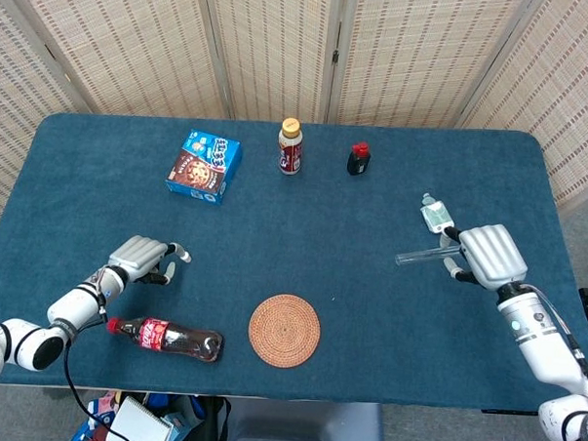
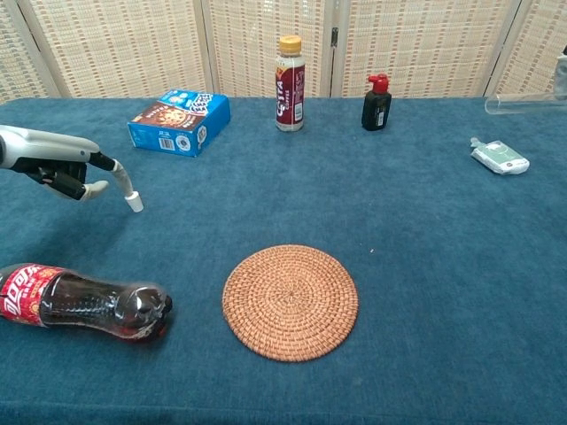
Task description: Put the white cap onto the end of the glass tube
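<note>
The small white cap [image 1: 184, 257] [image 2: 135, 203] lies on the blue table cloth at the left. My left hand [image 1: 141, 258] [image 2: 55, 166] is low beside it, one outstretched fingertip [image 2: 125, 184] touching the cap, the thumb apart and the other fingers curled. It holds nothing. My right hand [image 1: 484, 254] at the right grips the clear glass tube [image 1: 419, 253] [image 2: 524, 102], which is held level above the cloth with its free end pointing left. In the chest view only a sliver of that hand shows at the right edge.
A cola bottle [image 1: 167, 337] [image 2: 80, 303] lies just in front of my left hand. A woven coaster [image 1: 284, 329] sits centre front. A blue box [image 1: 204, 165], a coffee bottle [image 1: 290, 146] and a small black bottle [image 1: 358, 159] stand at the back. A pale packet [image 1: 436, 217] lies near my right hand.
</note>
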